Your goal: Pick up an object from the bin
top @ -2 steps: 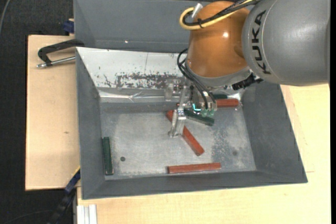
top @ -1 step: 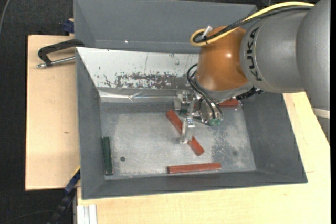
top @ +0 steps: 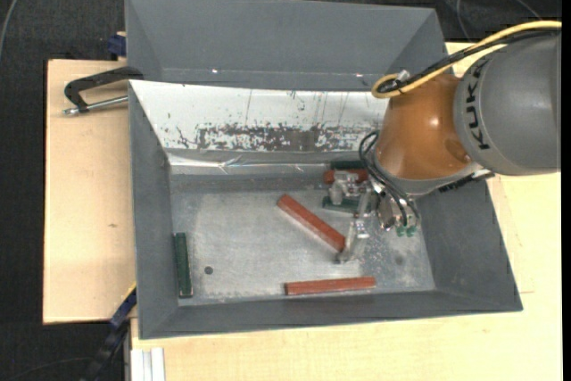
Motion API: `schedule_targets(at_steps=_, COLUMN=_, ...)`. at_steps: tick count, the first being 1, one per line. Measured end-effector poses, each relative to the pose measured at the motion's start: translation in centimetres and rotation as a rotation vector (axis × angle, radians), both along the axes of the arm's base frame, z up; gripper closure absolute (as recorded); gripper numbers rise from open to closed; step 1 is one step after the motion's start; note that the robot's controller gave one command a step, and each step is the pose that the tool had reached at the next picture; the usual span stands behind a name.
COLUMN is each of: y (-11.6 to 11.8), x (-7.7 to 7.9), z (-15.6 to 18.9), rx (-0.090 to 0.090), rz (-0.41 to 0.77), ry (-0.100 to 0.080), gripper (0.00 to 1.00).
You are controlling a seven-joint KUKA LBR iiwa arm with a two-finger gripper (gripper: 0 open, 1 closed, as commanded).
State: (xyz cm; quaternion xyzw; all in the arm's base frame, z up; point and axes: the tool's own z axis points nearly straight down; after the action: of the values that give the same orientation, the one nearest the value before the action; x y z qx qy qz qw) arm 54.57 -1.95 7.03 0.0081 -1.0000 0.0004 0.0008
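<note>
Gripper (top: 350, 247) sits low in the right half of the bin (top: 150, 219), its tip at the lower right end of a reddish-brown bar (top: 308, 221). That bar lies flat and diagonal on the floor, centre-right. Spread or pressed together: cannot tell from this angle. Nothing seen held.

A second reddish bar (top: 330, 285) lies along the near wall, close below. A dark green bar (top: 183, 264) lies by the left wall, well apart.

Judgement: the grasp is about to be made on the diagonal bar. It would go best a little inboard of the end, closing across the narrow width, square to the bar's length. Contact at the very end risks the bar pivoting away. Lift straight up, clear of the near bar.
</note>
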Motion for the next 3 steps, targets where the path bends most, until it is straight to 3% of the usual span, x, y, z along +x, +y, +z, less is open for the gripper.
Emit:
schedule_targets(at_steps=1, y=0.33, x=-3.66, z=0.08, rx=0.002, rz=-0.104, ry=-0.002, gripper=0.0)
schedule_targets(at_steps=2, y=0.32, x=-3.25, z=0.37, rx=0.003, rz=-0.104, ry=-0.016, gripper=1.0)
schedule_targets(at_steps=3, y=0.33, x=-3.57, z=0.06, rx=0.003, rz=-0.104, ry=-0.005, gripper=0.0)
